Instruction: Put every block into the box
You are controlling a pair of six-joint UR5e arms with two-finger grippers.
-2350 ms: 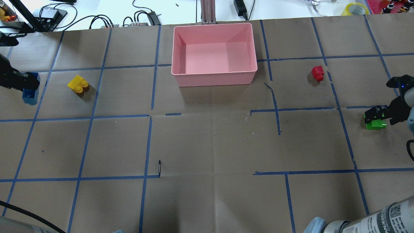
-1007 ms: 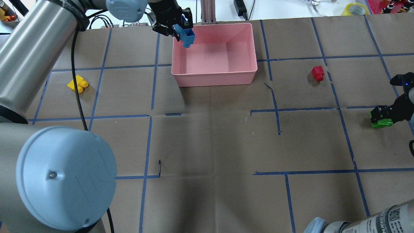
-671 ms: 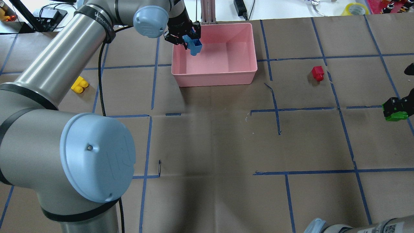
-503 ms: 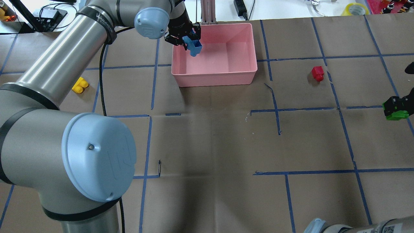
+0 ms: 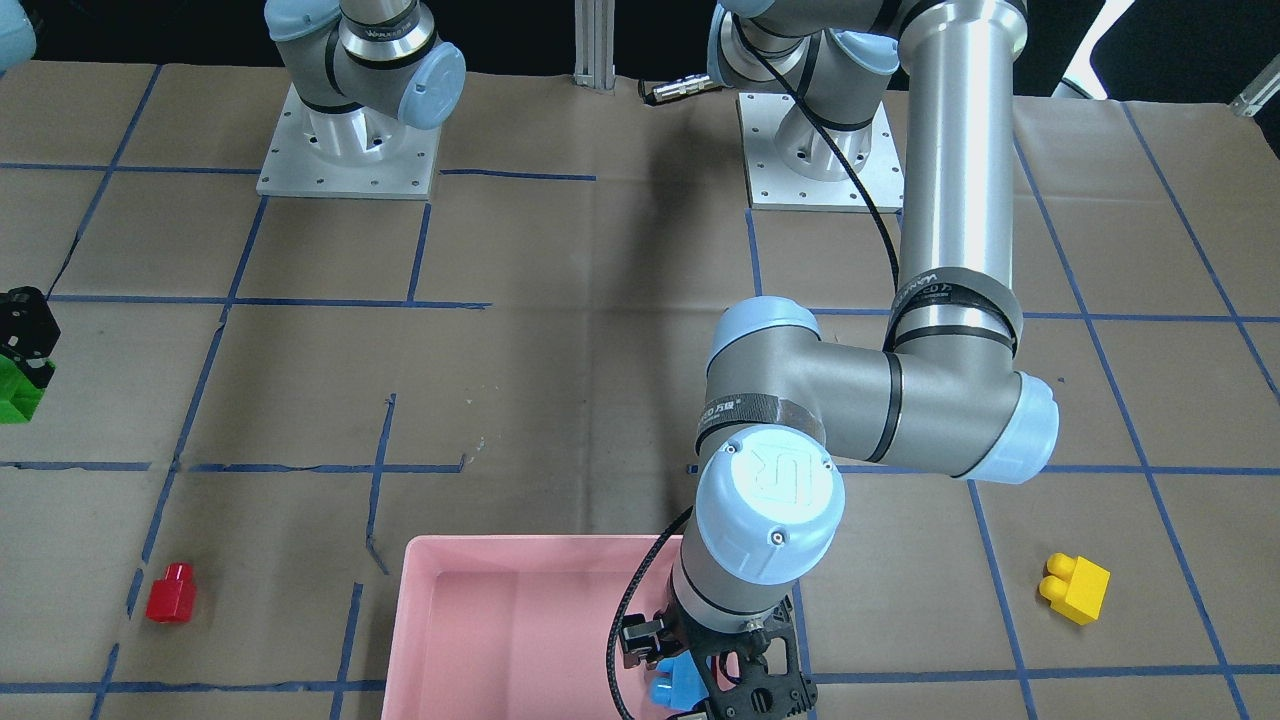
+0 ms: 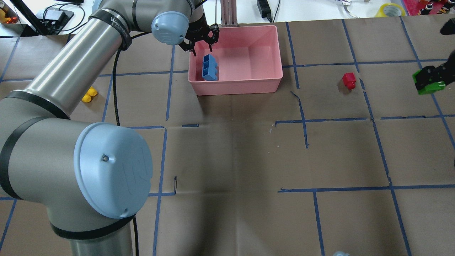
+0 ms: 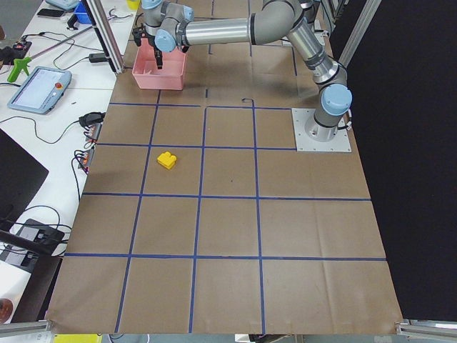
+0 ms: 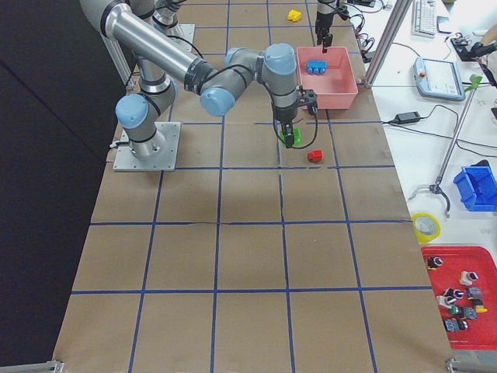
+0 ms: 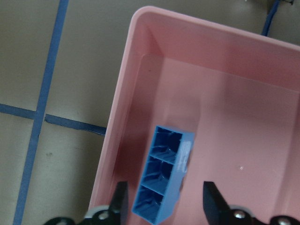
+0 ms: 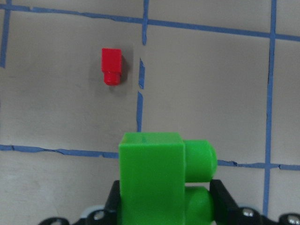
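Left pincer [image 6: 202,42]: spread wide and holding nothing; it hangs over the far corner of the box on the robot's left.
Blue brick [image 9: 166,180]: lies on its side on the box floor, just beside the wall on the robot's left. The left wrist view shows its three hollow cells between the two fingers and clear of both. In the front-facing view the wrist covers all but a scrap of blue.
Box [image 6: 234,86]: pink, at the far edge of the bench; the blue brick is the only brick in it.
Right pincer [image 10: 166,200]: pinching the green brick from both sides, as the right wrist view shows. The front-facing view cuts it off at the picture's edge.
Green brick [image 10: 154,173]: held over the bench, studs pointing sideways, well apart from the box.
Red brick [image 6: 349,80]: on the bench between the box and the right pincer.
Yellow brick [image 5: 1075,588]: on the bench on the robot's left. It shows whole in the front-facing view, but the overhead view shows only its studs past the left arm.
Bench [image 6: 231,160]: brown paper cover with a grid of blue tape.
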